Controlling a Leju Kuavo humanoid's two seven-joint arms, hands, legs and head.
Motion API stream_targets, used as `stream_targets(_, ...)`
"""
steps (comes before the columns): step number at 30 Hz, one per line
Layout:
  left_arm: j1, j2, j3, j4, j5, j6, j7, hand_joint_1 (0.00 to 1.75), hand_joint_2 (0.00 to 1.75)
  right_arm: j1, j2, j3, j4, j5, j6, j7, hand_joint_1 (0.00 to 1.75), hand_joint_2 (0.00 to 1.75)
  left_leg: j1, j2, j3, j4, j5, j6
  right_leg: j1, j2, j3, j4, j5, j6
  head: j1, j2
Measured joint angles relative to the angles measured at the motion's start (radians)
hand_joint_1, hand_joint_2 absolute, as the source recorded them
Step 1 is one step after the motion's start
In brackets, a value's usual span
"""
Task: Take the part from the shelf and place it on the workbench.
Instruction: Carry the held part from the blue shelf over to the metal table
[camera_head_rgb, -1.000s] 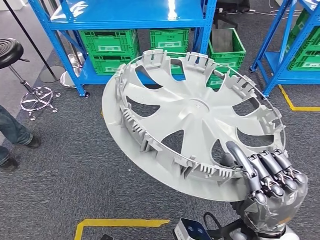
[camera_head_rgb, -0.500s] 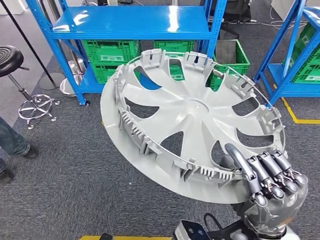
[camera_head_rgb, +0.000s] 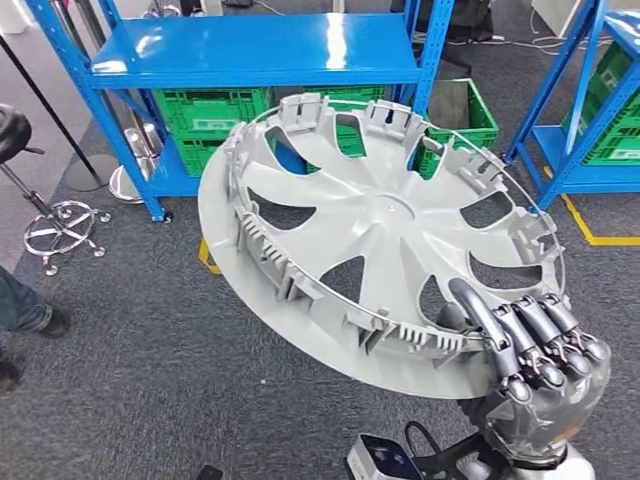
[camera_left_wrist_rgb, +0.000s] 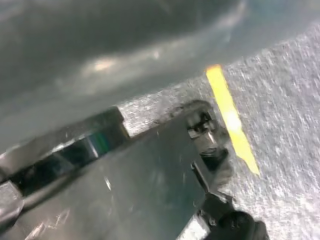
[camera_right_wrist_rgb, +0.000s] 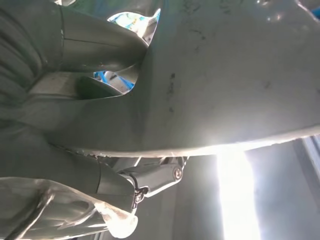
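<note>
The part is a large grey wheel cover (camera_head_rgb: 392, 215), held tilted in the air with its ribbed inner side up. My right hand (camera_head_rgb: 540, 375) grips its near right rim, fingers curled over the top edge. In the right wrist view the thumb (camera_right_wrist_rgb: 94, 40) presses against the cover's smooth underside (camera_right_wrist_rgb: 234, 75). The blue shelf (camera_head_rgb: 256, 50) stands behind the cover, its upper board bare. The left wrist view looks down at the carpet, with a blurred grey shape (camera_left_wrist_rgb: 113, 40) that may be my left hand; its fingers are not discernible.
Green crates (camera_head_rgb: 211, 110) sit under the blue shelf. A second blue rack (camera_head_rgb: 581, 90) stands at the right, with a yellow floor line (camera_head_rgb: 596, 235) before it. At the left are a black stool (camera_head_rgb: 11, 130) and a person's leg (camera_head_rgb: 19, 305).
The whole picture has shifted: shelf and stool slid down and left, and the yellow line at the bottom left the frame. My right hand's hold on the wheel cover is unchanged.
</note>
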Motion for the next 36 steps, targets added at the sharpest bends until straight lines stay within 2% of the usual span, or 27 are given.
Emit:
stream_targets(1, 0.001, 0.0, 0.0, 0.0, 0.0, 0.001, 0.001, 0.0, 0.0, 0.0, -0.001, 0.002, 0.0, 0.0, 0.0, 0.004, 1.75, 1.75, 0.0, 0.001, 0.0, -0.003, 0.005, 0.008, 0.003, 0.0, -0.002, 0.0, -0.003, -0.006, -0.001, 0.0)
stream_targets(3, 0.001, -0.001, 0.0, 0.0, 0.0, 0.002, 0.002, 0.0, 0.0, 0.0, -0.004, 0.006, 0.0, 0.0, 0.0, 0.011, 1.75, 1.75, 0.002, -0.001, 0.0, -0.004, 0.012, 0.014, 0.005, -0.001, -0.001, -0.002, -0.007, -0.028, 0.004, 0.0)
stream_targets(4, -0.001, -0.001, 0.0, 0.0, -0.001, 0.002, 0.002, 0.0, 0.0, 0.0, -0.006, 0.009, 0.0, 0.0, 0.0, 0.014, 1.75, 1.75, 0.001, -0.003, 0.001, -0.004, 0.012, 0.016, 0.005, -0.002, 0.001, -0.006, -0.003, -0.034, 0.005, 0.0)
stream_targets(5, -0.002, -0.002, 0.0, 0.0, -0.001, 0.002, 0.002, 0.0, 0.0, -0.001, -0.007, 0.012, 0.0, 0.0, 0.0, 0.018, 1.75, 1.75, 0.0, -0.004, 0.0, -0.004, 0.01, 0.02, 0.005, -0.002, 0.005, -0.011, -0.003, -0.034, 0.006, 0.0)
stream_targets(8, -0.003, -0.002, 0.0, 0.0, -0.001, 0.002, 0.002, 0.0, 0.0, -0.001, -0.009, 0.018, 0.0, 0.0, 0.0, 0.031, 1.75, 1.75, -0.003, -0.005, 0.0, -0.004, 0.007, 0.028, 0.004, -0.003, 0.019, -0.022, 0.001, -0.027, 0.006, 0.0)
stream_targets(12, -0.003, -0.001, 0.0, 0.0, -0.001, 0.002, 0.003, 0.0, 0.0, -0.002, -0.016, 0.028, 0.0, 0.0, 0.0, 0.052, 1.75, 1.75, -0.005, -0.005, 0.0, -0.004, 0.006, 0.032, 0.003, -0.004, 0.022, -0.03, 0.004, -0.015, 0.006, 0.0)
stream_targets(15, -0.003, -0.001, 0.0, 0.0, 0.0, 0.002, 0.003, 0.0, 0.0, -0.002, -0.021, 0.036, 0.0, 0.0, 0.0, 0.061, 1.75, 1.75, -0.007, -0.004, 0.0, -0.003, 0.005, 0.034, -0.001, -0.004, 0.022, -0.034, 0.003, 0.019, 0.006, 0.0)
stream_targets(16, -0.003, -0.001, 0.0, 0.0, 0.0, 0.002, 0.003, 0.0, 0.0, -0.002, -0.023, 0.038, 0.0, 0.0, 0.0, 0.062, 1.75, 1.75, -0.007, -0.004, 0.0, -0.003, 0.005, 0.035, -0.002, -0.004, 0.022, -0.035, 0.003, 0.028, 0.005, 0.0)
stream_targets(17, -0.003, -0.001, 0.0, 0.0, 0.0, 0.002, 0.003, 0.0, 0.0, -0.002, -0.024, 0.04, 0.0, 0.0, 0.0, 0.064, 1.75, 1.75, -0.008, -0.004, 0.0, -0.003, 0.006, 0.035, -0.003, -0.004, 0.021, -0.035, 0.002, 0.032, 0.005, 0.0)
stream_targets(30, -0.003, 0.0, 0.0, 0.0, 0.001, 0.002, 0.003, 0.0, 0.0, -0.002, -0.033, 0.047, 0.006, 0.0, 0.0, 0.074, 1.75, 1.75, -0.007, -0.004, 0.001, -0.003, 0.008, 0.035, -0.002, -0.005, 0.02, -0.026, 0.0, 0.031, 0.005, 0.0)
stream_targets(36, -0.003, 0.0, 0.001, 0.0, 0.007, 0.002, 0.003, 0.0, 0.0, -0.002, -0.042, 0.053, 0.016, 0.0, 0.0, 0.121, 1.75, 1.75, -0.007, -0.004, 0.0, -0.003, 0.008, 0.035, -0.002, -0.005, 0.02, -0.026, 0.0, 0.031, 0.005, 0.0)
